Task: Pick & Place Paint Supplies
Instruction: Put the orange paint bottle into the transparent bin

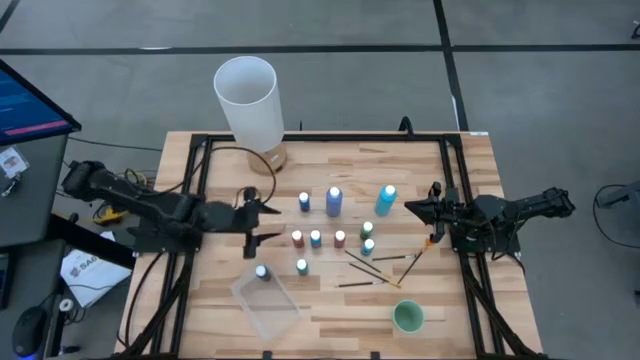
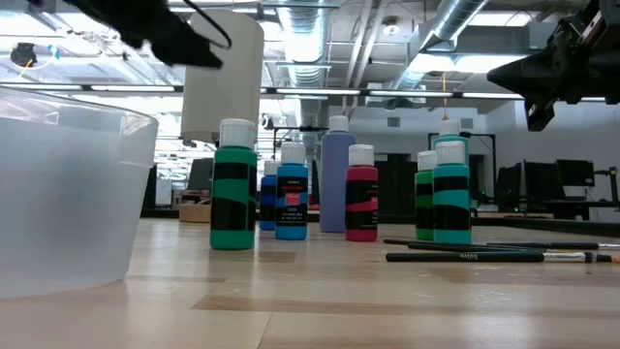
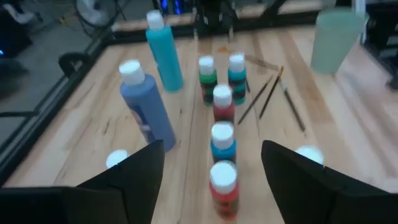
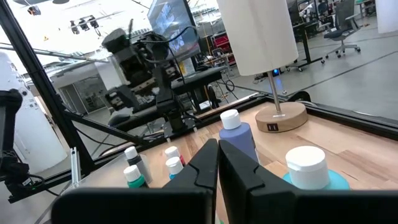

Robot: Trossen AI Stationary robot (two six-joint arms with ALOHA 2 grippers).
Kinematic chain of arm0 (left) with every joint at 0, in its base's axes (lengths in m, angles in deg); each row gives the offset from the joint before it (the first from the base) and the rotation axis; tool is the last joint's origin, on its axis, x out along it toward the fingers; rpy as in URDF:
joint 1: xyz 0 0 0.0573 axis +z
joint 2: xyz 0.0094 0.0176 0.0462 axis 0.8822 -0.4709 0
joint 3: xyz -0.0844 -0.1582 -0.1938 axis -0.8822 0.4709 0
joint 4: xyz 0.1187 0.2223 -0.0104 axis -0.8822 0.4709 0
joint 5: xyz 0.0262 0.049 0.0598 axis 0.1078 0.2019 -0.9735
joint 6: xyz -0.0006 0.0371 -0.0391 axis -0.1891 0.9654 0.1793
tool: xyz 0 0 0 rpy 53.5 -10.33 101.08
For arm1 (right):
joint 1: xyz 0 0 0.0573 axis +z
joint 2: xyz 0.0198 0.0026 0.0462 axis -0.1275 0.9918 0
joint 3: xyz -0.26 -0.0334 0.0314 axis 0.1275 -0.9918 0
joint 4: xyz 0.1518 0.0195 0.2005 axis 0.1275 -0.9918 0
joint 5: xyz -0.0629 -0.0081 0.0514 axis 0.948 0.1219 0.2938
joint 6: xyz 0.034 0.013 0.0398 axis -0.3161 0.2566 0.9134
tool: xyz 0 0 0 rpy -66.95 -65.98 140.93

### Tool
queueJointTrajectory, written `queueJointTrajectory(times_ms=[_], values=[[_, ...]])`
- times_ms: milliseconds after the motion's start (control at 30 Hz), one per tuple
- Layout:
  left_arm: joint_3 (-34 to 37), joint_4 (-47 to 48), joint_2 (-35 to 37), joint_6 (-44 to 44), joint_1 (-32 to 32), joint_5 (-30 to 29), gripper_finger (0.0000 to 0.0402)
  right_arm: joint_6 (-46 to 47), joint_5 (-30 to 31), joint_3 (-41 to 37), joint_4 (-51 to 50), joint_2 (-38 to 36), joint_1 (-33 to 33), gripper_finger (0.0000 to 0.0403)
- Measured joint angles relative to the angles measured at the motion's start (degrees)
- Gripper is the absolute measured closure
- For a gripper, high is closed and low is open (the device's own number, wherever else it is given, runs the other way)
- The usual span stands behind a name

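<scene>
Several small white-capped paint bottles (image 1: 316, 238) stand upright in a cluster at mid-table, with a tall lavender-blue bottle (image 1: 333, 200) and a tall teal-blue one (image 1: 386, 198) behind them. Thin dark brushes (image 1: 375, 265) lie flat to the right of the cluster. My left gripper (image 1: 264, 222) hovers open to the left of the bottles and points at them; in its wrist view its fingers (image 3: 146, 168) stand wide apart with nothing between them. Right of the bottles, my right gripper (image 1: 415, 208) hangs shut above the table and holds nothing (image 4: 217, 149).
A clear plastic tub (image 1: 268, 305) sits near the front edge, with one bottle (image 1: 262, 271) at its far corner. A small green cup (image 1: 408, 317) stands front right. A tall white cylinder (image 1: 247, 95) rises on a wooden base at the back left. Black frame rails (image 1: 195, 170) border the tabletop.
</scene>
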State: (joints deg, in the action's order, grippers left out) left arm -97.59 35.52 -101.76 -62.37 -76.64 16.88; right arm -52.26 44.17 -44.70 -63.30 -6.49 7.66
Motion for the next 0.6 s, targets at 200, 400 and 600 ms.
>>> queueJointTrajectory(times_ms=[200,400,600], values=[[0.0,-2.49,-4.95,1.95,5.84,9.12,0.0139,0.02,-0.02,0.0,-0.02,0.02,-0.02,0.0394],[0.0,-8.73,-10.93,6.37,6.16,12.3,0.0139,0.02,0.0,0.0,-0.02,0.02,-0.02,0.0394],[0.0,-10.82,-16.21,6.96,6.16,12.78,0.0139,0.02,0.0,-0.01,-0.02,0.02,0.0,0.0394]])
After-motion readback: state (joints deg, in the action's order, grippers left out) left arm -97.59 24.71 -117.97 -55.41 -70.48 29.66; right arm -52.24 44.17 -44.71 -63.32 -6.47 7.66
